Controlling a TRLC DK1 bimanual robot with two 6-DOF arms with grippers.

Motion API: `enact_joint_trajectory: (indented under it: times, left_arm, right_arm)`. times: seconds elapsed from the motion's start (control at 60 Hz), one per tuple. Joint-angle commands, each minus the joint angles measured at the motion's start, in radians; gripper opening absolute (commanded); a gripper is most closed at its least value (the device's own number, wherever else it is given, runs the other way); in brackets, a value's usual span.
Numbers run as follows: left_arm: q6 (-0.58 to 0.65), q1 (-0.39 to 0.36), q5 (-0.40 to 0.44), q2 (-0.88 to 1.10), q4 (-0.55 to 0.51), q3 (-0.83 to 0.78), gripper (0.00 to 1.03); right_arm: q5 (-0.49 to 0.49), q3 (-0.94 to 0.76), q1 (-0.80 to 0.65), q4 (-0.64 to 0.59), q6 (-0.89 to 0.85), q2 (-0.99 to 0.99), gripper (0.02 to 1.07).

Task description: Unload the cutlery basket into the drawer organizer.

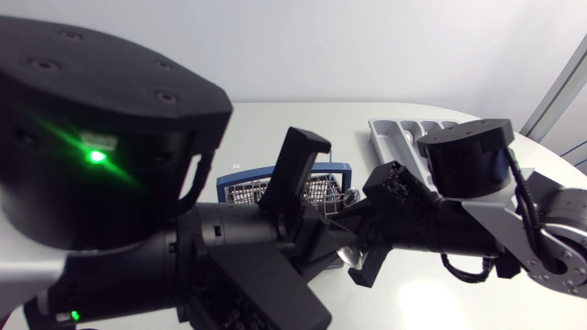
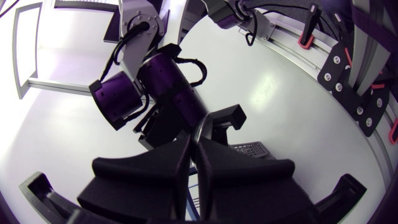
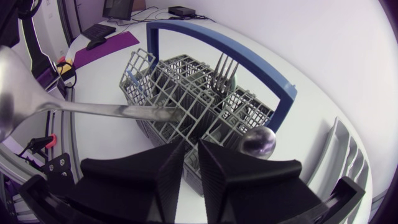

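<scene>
The grey wire cutlery basket (image 3: 186, 81) with its blue handle stands just ahead of my right gripper (image 3: 190, 152). The gripper's fingers are close together, with nothing showing between them. A long spoon (image 3: 93, 109) leans out of the basket, bowl end up and off to one side. A second spoon's bowl (image 3: 258, 142) sits beside one fingertip, and forks (image 3: 224, 67) stand tines up further in. The grey drawer organizer (image 1: 396, 137) lies behind the basket (image 1: 248, 191). My left gripper (image 2: 193, 152) is closed on the long spoon's bowl end, held above the basket (image 2: 249, 149).
My left arm (image 1: 110, 137) fills the near left of the head view and hides much of the table. My right arm (image 1: 468, 220) comes in from the right, close to the left arm. The white tabletop (image 1: 275, 128) shows behind the basket.
</scene>
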Motion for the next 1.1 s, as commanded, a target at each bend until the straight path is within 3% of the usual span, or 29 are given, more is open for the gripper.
enact_joint_trajectory:
  times: [0.0, 0.217, 0.733, 1.0, 1.083]
  left_arm:
    - [0.035, 0.006, 0.0, -0.02, 0.026, -0.016, 0.04]
    - [0.036, 0.006, 0.0, -0.029, 0.026, -0.009, 0.04]
    - [0.05, -0.001, -0.006, -0.032, 0.026, 0.032, 0.04]
    - [0.043, -0.001, -0.02, -0.043, 0.019, 0.055, 0.04]
    - [0.02, -0.001, -0.031, -0.047, 0.019, 0.067, 0.04]
  right_arm:
    - [0.005, -0.013, -0.001, 0.03, 0.02, 0.049, 0.16]
    - [0.002, -0.013, -0.029, 0.099, 0.02, 0.16, 0.15]
    - [-0.004, -0.017, -0.042, 0.11, 0.02, 0.212, 0.15]
    - [-0.009, -0.024, -0.046, 0.043, 0.029, 0.057, 0.16]
    - [-0.009, -0.036, -0.046, 0.006, 0.029, -0.026, 0.24]
